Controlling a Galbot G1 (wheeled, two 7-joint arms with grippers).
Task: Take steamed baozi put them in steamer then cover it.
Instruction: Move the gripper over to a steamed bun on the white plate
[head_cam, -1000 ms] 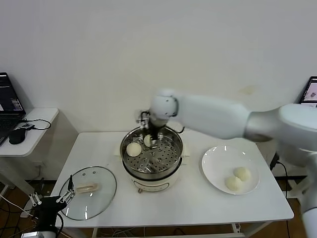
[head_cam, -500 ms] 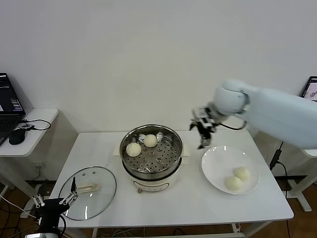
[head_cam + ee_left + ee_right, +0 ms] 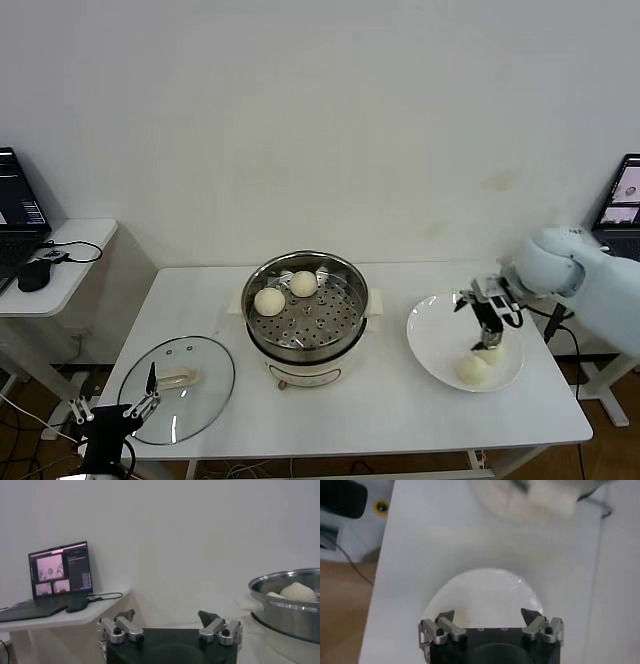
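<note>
Our right claw [image 3: 487,327] hangs with its jaws spread wide and nothing in them, right over the white plate [image 3: 432,340], just above the two steamed baozi [image 3: 471,369] left on it. The buns sit directly below and slightly toward us from the claw, so we'd guess the next move is a short straight drop. They're round, so no long axis to fuss over, but they touch each other, which could make one nudge the other. The right arm is clearly the nearer one. Left of the plate stands the steamer [image 3: 307,303] with two buns already on its tray. The cover [image 3: 178,387] lies flat at the desk [image 3: 390,410] corner, where our left claw [image 3: 118,412] waits, also wide open.
</note>
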